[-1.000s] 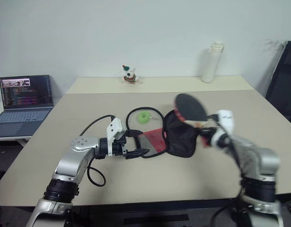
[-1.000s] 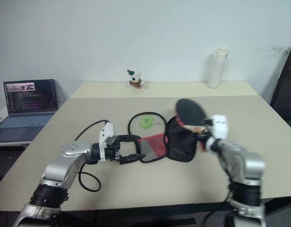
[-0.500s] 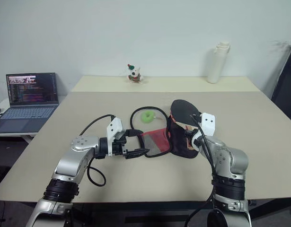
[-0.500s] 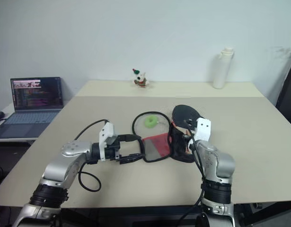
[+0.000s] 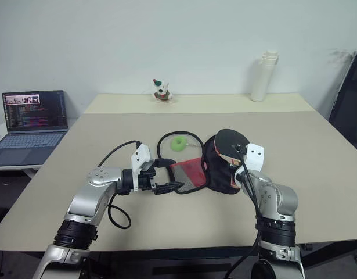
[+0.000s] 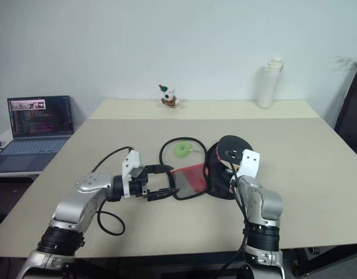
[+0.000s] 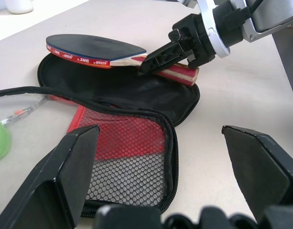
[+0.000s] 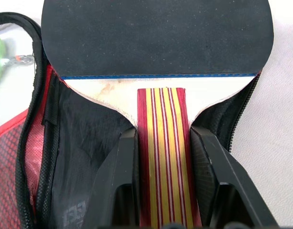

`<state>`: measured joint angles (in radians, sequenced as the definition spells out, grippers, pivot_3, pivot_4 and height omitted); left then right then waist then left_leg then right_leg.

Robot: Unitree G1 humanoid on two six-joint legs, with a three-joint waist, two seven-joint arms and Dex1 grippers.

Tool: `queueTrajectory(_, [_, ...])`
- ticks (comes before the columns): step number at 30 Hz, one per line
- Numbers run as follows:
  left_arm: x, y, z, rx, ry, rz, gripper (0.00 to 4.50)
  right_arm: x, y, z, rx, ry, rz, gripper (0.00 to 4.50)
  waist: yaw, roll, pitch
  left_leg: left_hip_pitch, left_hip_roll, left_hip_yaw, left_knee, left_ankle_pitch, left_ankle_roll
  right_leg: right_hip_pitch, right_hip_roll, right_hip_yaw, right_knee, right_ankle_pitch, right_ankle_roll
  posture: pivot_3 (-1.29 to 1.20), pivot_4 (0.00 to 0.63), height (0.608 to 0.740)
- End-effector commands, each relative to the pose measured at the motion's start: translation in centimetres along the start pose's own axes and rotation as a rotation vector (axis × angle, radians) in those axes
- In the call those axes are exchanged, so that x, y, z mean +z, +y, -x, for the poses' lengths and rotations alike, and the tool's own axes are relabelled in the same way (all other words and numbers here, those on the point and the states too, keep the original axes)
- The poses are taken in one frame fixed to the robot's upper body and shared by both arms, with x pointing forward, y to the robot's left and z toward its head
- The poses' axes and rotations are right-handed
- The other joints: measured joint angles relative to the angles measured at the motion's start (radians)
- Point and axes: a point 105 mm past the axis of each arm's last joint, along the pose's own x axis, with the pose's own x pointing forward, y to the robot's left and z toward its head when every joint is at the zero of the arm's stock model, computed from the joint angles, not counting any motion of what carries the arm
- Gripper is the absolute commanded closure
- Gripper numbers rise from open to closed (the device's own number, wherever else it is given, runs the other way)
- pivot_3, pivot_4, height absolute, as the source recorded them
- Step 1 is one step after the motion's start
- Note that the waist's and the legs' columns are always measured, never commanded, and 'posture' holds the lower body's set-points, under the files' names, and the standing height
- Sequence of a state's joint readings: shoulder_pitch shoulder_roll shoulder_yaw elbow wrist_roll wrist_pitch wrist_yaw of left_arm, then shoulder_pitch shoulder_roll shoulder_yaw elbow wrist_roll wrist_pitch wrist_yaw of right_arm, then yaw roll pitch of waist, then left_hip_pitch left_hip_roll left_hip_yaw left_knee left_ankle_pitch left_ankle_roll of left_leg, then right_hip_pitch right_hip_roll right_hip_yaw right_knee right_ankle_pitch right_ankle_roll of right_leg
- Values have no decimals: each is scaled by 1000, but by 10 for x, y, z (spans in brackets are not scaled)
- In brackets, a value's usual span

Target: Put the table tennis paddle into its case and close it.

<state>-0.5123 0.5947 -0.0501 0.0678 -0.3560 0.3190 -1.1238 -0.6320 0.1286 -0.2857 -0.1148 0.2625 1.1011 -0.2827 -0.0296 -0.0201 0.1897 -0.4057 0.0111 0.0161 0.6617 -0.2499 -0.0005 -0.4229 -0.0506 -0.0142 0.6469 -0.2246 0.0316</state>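
**Paddle gripped above the open case**

Right gripper (image 8: 161, 157) clamped on the striped wooden handle of the table tennis paddle (image 7: 96, 50), one black finger (image 8: 121, 176) pressed to each side of the handle. Blade held black face up, roughly flat, directly ahead of the fingers and over the black lining of its case (image 7: 122, 90); whether blade and lining touch cannot be told. Case unzipped and spread on the table (image 5: 317, 151), black half under the paddle, red mesh-pocket half folded out toward the left gripper (image 7: 167, 157).

Left gripper spread wide, holding nothing, poised just beside the mesh half's zipper rim and pointing across it toward the paddle and the right gripper.

Just beyond the mesh half, a small green ring (image 5: 178, 144) inside a loop of black cord (image 5: 166, 139). Farther off, at the table's back edge, a small figurine (image 5: 161, 91) and a white bottle (image 5: 262, 77). Well out past the left arm, an open laptop (image 5: 30, 119).
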Motion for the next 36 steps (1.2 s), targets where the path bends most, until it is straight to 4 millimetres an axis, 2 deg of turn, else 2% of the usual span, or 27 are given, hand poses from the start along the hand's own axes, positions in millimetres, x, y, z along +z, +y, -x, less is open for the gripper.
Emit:
queueTrajectory(1, [14,-2,2,-1,-38,-51,0,-8,27,4,84,11,-64,3418,0,0,0,0,0,0,0,0,0,0,0,0,0,0,0,0,150,740])
queueTrajectory(6, [13,-2,2,0,-38,-50,0,-10,35,6,106,20,-67,3418,0,0,0,0,0,0,0,0,0,0,0,0,0,0,0,0,150,740])
queueTrajectory(13, [13,-3,2,1,-38,-50,0,-5,39,10,114,-7,-36,3418,-1,0,0,0,0,0,0,0,0,0,0,0,0,0,0,0,150,740])
queueTrajectory(22, [12,-5,1,-2,-35,-48,0,-9,43,12,122,-8,-18,3418,-2,0,0,0,0,0,0,0,0,0,0,0,0,0,0,0,150,740])
queueTrajectory(27, [11,-5,1,-2,-34,-48,0,-9,34,9,77,-19,-28,1760,-2,0,0,0,0,0,0,0,0,0,0,0,0,0,0,0,150,740])
queueTrajectory(32, [11,-5,2,0,-32,-47,0,-7,37,8,83,-28,-37,109,-2,0,0,0,0,0,0,0,0,0,0,0,0,0,0,0,150,740])
queueTrajectory(36, [9,-4,4,13,-28,-43,0,1,45,12,144,-48,-76,109,-2,0,0,0,0,0,0,0,0,0,0,0,0,0,0,0,150,740])
